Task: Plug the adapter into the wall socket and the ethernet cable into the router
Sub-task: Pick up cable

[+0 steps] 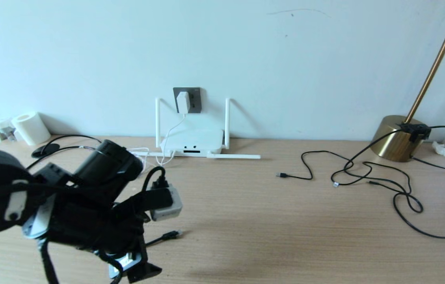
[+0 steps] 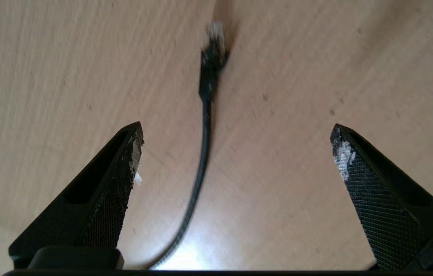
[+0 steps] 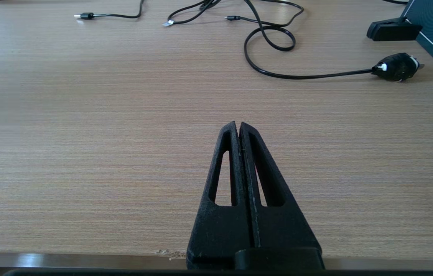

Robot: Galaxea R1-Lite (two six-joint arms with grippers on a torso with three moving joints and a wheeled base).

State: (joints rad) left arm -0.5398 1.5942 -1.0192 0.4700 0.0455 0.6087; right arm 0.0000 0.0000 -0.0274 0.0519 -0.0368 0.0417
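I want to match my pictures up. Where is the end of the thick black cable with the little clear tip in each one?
Head view: the black ethernet plug with the clear tip lies on the wooden desk, near the left arm.
Left wrist view: the plug lies ahead of the open left gripper.
Right wrist view: not in it.
Shared landmark: the wooden desk.

You're looking at a desk (image 1: 285, 221) of pale wood-grain laminate, smooth with a soft sheen where light pools. The router (image 1: 193, 142) and adapter (image 1: 183, 102) are smooth white plastic, the wall socket (image 1: 195, 100) a matt dark grey plate. The ethernet cable (image 2: 201, 153) has a black rubbery jacket. Your left pincer (image 2: 235, 147) fingers (image 2: 373, 191) are matt black plastic with cross-hatched pads, worn whitish at the tips. The lamp base (image 1: 393, 138) is brushed, glossy brass.
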